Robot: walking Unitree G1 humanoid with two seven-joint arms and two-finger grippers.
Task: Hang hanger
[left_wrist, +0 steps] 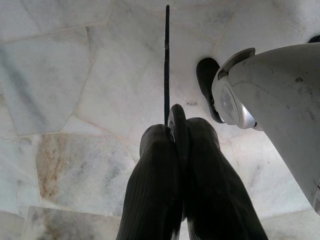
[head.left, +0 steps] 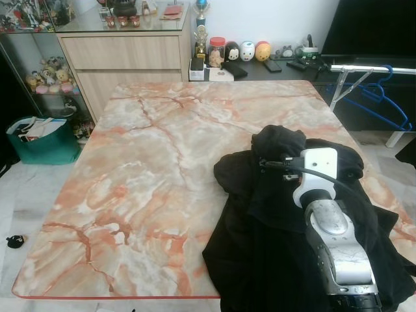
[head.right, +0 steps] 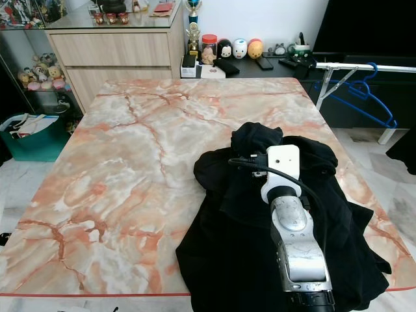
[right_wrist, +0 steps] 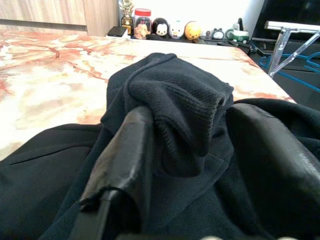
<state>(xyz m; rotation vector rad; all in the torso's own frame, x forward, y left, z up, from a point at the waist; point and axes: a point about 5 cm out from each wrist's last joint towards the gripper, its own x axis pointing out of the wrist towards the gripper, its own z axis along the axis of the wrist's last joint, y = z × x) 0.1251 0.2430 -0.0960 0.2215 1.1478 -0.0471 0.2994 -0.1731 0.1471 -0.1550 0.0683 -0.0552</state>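
A black garment [head.left: 273, 227] lies crumpled on the right half of the marble table [head.left: 143, 169]. My right arm reaches over it from the near edge. In the right wrist view my right gripper [right_wrist: 190, 116] is open, its two black fingers [right_wrist: 127, 145] on either side of a raised fold of the garment [right_wrist: 180, 100]. A blue hanger [head.left: 385, 99] hangs on a metal rail [head.left: 370, 67] beyond the table's far right corner. My left gripper [left_wrist: 177, 125] hangs idle over the pale floor with its fingers shut and a thin black hanger between them.
A dark counter [head.left: 273, 68] with jars and small figurines stands behind the table, beside a wooden cabinet [head.left: 123, 58]. A green bin [head.left: 42, 140] sits on the floor at the left. The table's left half is bare marble.
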